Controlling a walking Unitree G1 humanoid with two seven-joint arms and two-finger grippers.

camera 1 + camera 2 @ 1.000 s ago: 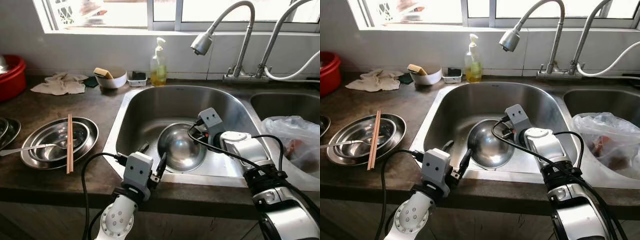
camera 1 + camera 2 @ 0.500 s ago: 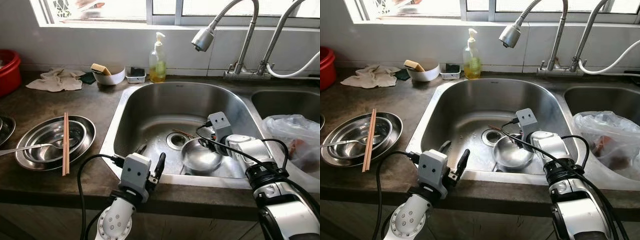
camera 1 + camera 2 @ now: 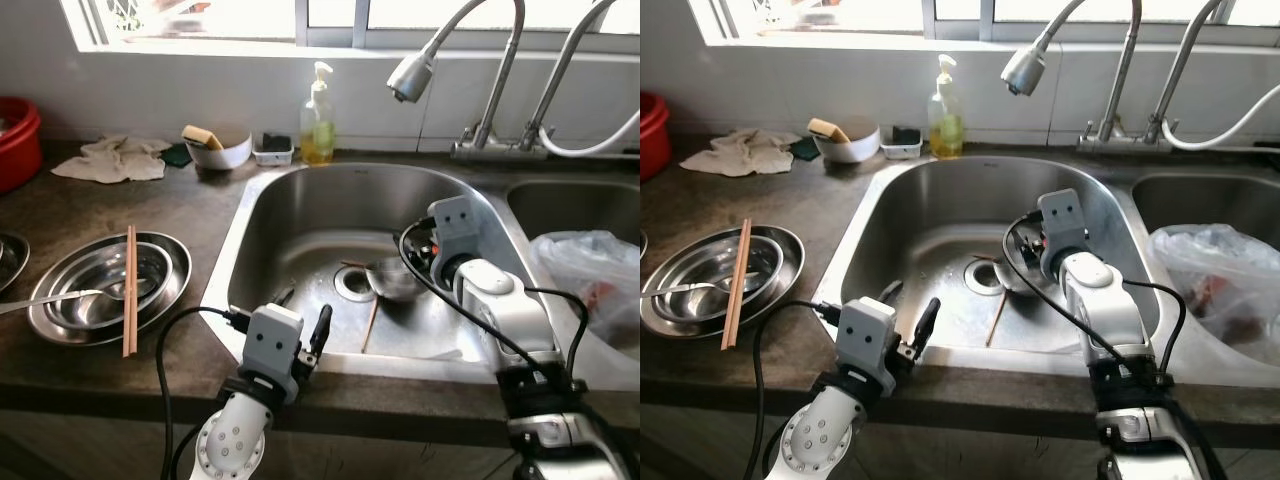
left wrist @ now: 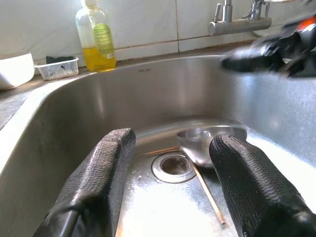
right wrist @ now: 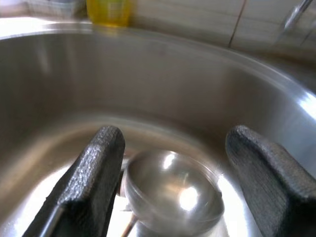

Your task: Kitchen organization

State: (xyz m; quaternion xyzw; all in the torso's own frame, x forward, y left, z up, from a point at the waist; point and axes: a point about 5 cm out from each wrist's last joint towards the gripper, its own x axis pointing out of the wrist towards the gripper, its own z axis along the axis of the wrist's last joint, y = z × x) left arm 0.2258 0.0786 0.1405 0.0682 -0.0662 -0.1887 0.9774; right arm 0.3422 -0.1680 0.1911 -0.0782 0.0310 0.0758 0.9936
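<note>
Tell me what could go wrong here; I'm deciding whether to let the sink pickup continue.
The right gripper is open over the small steel bowl, not holding it; shutting on its smooth, curved rim could slip. The bowl sits beside the drain with a chopstick next to it, which could get nudged.

The dark countertop (image 3: 190, 215) carries stacked steel bowls (image 3: 108, 285), a cloth (image 3: 111, 160) and a soap bottle (image 3: 318, 122).

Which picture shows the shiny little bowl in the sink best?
The right wrist view: the bowl sits big and close between the right claw's open fingers. Both eye views show it small beside the drain; the left wrist view shows just its side.
</note>
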